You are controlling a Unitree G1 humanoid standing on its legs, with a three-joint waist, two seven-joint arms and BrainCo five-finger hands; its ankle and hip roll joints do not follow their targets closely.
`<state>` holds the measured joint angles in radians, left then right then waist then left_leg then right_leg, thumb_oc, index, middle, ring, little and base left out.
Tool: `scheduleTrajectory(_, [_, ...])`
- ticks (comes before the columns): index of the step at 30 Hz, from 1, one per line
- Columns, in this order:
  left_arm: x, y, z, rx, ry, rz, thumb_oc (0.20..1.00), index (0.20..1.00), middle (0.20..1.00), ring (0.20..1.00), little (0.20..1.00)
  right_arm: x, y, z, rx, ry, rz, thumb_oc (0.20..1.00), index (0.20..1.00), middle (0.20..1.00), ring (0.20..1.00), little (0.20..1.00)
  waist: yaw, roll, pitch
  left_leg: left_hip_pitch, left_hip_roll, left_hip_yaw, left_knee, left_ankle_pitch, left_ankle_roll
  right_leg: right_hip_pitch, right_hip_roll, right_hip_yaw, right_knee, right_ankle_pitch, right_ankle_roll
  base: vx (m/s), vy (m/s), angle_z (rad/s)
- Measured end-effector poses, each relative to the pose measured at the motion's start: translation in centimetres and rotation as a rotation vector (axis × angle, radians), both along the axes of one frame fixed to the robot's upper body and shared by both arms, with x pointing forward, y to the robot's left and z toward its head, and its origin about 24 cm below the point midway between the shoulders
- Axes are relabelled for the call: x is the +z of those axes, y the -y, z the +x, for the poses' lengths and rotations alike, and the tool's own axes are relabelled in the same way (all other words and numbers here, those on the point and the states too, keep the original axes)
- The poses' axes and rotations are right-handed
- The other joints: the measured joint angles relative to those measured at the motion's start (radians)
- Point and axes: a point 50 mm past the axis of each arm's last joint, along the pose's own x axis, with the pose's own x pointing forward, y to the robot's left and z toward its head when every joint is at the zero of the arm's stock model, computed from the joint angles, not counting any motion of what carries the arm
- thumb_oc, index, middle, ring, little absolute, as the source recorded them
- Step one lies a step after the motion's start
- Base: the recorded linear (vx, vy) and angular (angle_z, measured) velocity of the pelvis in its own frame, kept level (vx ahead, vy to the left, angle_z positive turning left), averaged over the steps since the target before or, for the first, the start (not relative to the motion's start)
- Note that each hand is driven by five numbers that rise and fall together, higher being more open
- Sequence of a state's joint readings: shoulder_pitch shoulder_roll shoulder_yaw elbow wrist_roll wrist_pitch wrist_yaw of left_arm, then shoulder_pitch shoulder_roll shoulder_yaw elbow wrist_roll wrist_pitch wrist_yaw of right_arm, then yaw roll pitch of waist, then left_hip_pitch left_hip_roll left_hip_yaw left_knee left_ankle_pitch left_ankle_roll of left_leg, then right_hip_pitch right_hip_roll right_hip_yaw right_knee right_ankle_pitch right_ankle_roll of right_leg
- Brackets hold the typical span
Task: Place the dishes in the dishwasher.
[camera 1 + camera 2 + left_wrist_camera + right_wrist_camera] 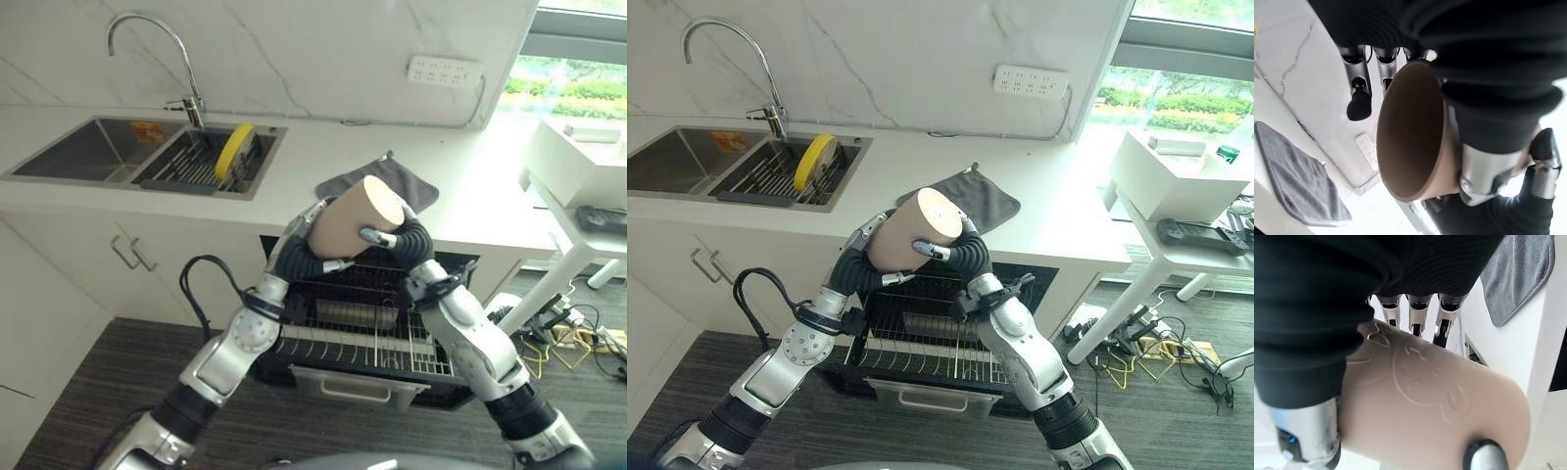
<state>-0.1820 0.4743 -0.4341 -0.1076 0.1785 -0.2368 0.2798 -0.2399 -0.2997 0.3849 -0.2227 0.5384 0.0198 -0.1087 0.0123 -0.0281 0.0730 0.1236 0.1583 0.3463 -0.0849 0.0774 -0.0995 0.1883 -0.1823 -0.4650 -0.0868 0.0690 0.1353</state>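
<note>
While the cup (355, 217) is held between both hands, it hangs above the open dishwasher rack (362, 338).
The right hand (397, 238) and left hand (306, 235) are curled around it; if one grip is loosened early, it could be dropped onto the rack.

Beige cup (350, 217), grey cloth (392, 182), yellow plate (233, 151)

Cup (355, 217) hides little of the dishwasher rack (362, 338).
</note>
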Motion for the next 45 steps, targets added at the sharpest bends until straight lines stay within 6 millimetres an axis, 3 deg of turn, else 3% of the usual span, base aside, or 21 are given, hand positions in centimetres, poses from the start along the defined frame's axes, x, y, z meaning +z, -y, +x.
scheduleTrajectory(14, [0.6, 0.7, 0.2, -0.021, 0.017, -0.026, 0.2, 0.2, 0.2, 0.2, 0.2, 0.5, 0.4, 0.0, -0.067, 0.078, -0.016, 0.2, 0.2, 0.2, 0.2, 0.2, 0.006, 0.011, 0.014, 0.0, 0.0, -0.001, 0.0, 0.0, 0.0, 0.0, 0.0, -0.001, 0.0, -0.002, 0.002, 0.0, 0.0, 0.0])
scheduleTrajectory(17, [0.6, 0.7, 0.2, -0.02, 0.013, -0.041, 1.0, 1.0, 1.0, 1.0, 1.0, 0.6, 0.4, 0.0, -0.078, 0.096, -0.033, 0.2, 0.2, 0.2, 0.2, 0.2, 0.008, 0.01, 0.023, 0.0, 0.0, -0.001, 0.0, 0.0, 0.0, 0.0, 0.0, -0.001, 0.0, -0.002, 0.002, 0.0, 0.0, 0.0])
scheduleTrajectory(25, [-1.3, -0.3, 0.2, 0.048, -0.131, -0.08, 1.0, 1.0, 1.0, 1.0, 1.0, 1.4, 1.4, -0.1, -0.141, 0.215, -0.115, 0.2, 0.2, 0.2, 0.2, 0.2, 0.008, 0.0, 0.031, -0.001, 0.0, -0.001, 0.0, 0.0, 0.0, 0.0, 0.001, -0.001, 0.0, -0.004, 0.003, 0.0, 0.0, 0.0])
scheduleTrajectory(36, [-2.2, -2.5, 0.5, 0.171, -0.207, -0.158, 1.0, 1.0, 1.0, 1.0, 1.0, 1.7, 3.0, -0.2, -0.234, 0.313, -0.246, 0.2, 0.2, 0.2, 0.2, 0.2, 0.007, -0.012, 0.041, -0.001, 0.0, 0.0, -0.001, 0.0, 0.0, 0.0, 0.001, -0.001, 0.0, -0.004, 0.004, 0.0, -0.001, 0.0])
scheduleTrajectory(41, [-3.8, -4.9, 0.4, 0.207, -0.401, -0.234, 1.0, 1.0, 1.0, 1.0, 1.0, 0.4, 6.6, -0.6, -0.331, 0.308, -0.451, 0.2, 0.2, 0.2, 0.2, 0.2, 0.004, -0.017, 0.057, -0.001, 0.0, -0.001, -0.001, -0.001, 0.001, 0.0, 0.001, -0.001, 0.0, -0.006, 0.006, 0.03, -0.027, 0.0])
scheduleTrajectory(45, [-7.2, -6.6, -1.0, 0.215, -0.652, -0.122, 1.0, 1.0, 1.0, 1.0, 1.0, 0.1, 9.3, -1.0, -0.35, 0.269, -0.559, 0.2, 0.2, 0.2, 0.2, 0.2, -0.021, -0.011, 0.073, 0.003, -0.003, 0.007, -0.001, -0.007, 0.005, -0.018, 0.0, 0.011, 0.013, -0.015, 0.011, 0.04, -0.021, -0.07])
